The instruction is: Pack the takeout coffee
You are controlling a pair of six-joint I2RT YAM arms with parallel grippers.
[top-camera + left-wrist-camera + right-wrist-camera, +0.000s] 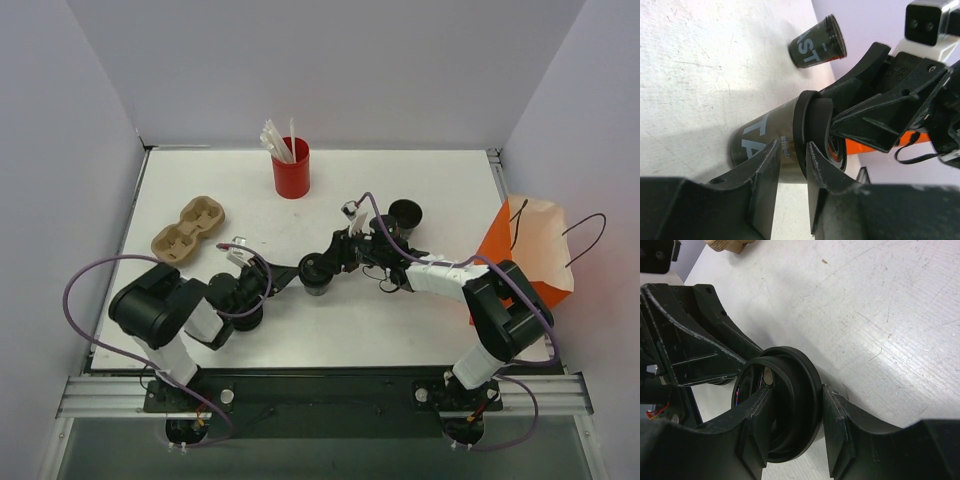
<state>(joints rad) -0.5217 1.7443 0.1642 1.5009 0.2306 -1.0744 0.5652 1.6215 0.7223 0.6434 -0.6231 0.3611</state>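
While both arms meet near the middle of the white table (400,330), I read the right gripper (796,407) as clamped on the round black plastic lid (802,387), with one finger on each side of its rim. The lid sits at the mouth of the small black disposable cup with white lettering (757,137), which stands upright on the table. The left gripper (791,150) reaches this cup from the opposite side. Its fingertips overlap the cup wall just below the lid. It is opening, not gripping the cup.

A second small black cup without a lid (405,214) stands near, behind the right arm. The orange paper bag with cord handles (535,255) stands at the right table edge, well apart from the lidded cup. The red cup of white straws (291,172) stands at the rear. The brown moulded-pulp cup carrier (187,230) lies on the left.
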